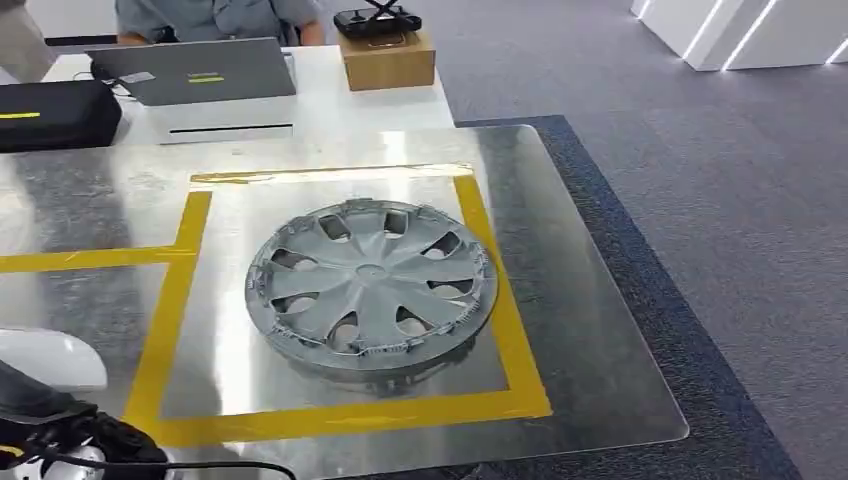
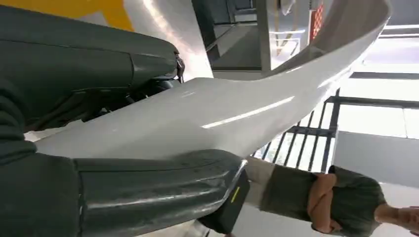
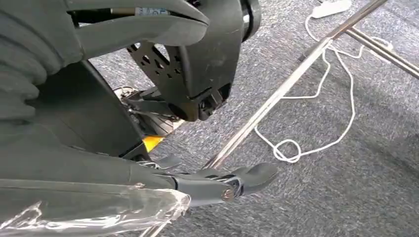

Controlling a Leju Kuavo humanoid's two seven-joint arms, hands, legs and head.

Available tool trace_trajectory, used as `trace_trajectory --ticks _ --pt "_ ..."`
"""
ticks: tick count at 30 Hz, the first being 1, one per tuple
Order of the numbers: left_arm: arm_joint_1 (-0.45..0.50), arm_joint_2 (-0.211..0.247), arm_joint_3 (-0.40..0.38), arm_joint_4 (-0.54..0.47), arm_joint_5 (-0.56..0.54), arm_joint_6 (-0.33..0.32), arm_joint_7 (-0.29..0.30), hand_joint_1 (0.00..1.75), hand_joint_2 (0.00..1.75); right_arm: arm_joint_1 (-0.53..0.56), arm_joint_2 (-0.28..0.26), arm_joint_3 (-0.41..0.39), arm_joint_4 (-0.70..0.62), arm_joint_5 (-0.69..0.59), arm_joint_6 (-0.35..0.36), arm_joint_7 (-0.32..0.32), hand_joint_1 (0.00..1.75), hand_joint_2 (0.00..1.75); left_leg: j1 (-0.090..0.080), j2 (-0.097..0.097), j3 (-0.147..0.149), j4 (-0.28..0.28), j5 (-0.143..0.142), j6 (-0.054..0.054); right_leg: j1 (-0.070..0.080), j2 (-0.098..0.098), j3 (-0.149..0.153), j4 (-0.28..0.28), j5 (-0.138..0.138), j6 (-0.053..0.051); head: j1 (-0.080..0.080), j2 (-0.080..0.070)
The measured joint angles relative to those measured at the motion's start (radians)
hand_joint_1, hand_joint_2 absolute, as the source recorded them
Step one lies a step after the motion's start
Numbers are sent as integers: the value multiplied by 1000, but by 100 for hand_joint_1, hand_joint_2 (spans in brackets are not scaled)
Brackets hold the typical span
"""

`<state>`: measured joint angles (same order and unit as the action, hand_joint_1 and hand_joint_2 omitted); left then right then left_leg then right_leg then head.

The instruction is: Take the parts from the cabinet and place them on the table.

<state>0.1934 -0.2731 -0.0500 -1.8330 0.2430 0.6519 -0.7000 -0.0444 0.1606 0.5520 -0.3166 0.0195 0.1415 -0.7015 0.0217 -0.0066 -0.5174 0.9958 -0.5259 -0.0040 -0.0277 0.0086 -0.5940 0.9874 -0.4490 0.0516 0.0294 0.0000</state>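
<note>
**White panel in the left hand, table ahead**

At the near left corner of the head view, the left hand sits low, dark fingers under a rounded white shape that is the end of the white panel. The left wrist view shows it closer: the left hand is clamped on the white panel, the thick thumb pressing one face and the darker fingers the other. The panel is a long, curved, glossy part, and its long axis runs away from the hand, beyond the fingers.

Ahead lies the metal table, with a square of yellow tape marked on it. A grey hubcap already lies flat inside that square, near its middle. Beyond the table, a white desk carries a laptop and a cardboard box, with a person seated behind.

The right hand hangs over grey carpet, beside a metal rail and a white cord. Its fingers are apart and hold nothing.

The next move seems to turn on this: the panel is at the view's near left corner, and the left arm would carry it further to the left, away from the hubcap's square. The hubcap fills the middle of the square, leaving little room there.
</note>
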Motion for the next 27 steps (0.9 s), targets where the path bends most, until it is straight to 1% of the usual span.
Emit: trace_trajectory --ticks 6,14,18,24,25,27 --pt "8 -3 18 -22 10 -16 0 175 175 0 0 0 0 1 0 0 0 175 0 0 0 0 0 0 0 0 0 0 0 0 0 0" --pt "11 -5 37 -24 42 -15 0 175 175 -1 0 0 0 3 2 0 0 175 0 0 0 0 0 0 0 0 0 0 0 0 0 0" --pt "11 -7 66 -24 84 -16 0 175 175 -1 0 1 0 7 6 0 0 175 0 0 0 0 0 0 0 0 0 0 -1 0 0 0" --pt "11 -9 92 -24 95 -21 0 175 175 -2 0 1 0 11 6 0 0 175 0 0 1 0 0 0 0 0 0 0 -1 0 1 0" --pt "11 -9 95 -24 95 -21 0 0 0 -2 0 1 0 11 6 0 0 0 0 0 1 0 0 0 0 0 0 0 -1 0 0 0" --pt "11 -10 101 -24 95 -22 0 0 0 -2 0 1 0 11 6 0 0 0 0 0 1 0 0 0 0 0 0 0 -1 0 1 0"
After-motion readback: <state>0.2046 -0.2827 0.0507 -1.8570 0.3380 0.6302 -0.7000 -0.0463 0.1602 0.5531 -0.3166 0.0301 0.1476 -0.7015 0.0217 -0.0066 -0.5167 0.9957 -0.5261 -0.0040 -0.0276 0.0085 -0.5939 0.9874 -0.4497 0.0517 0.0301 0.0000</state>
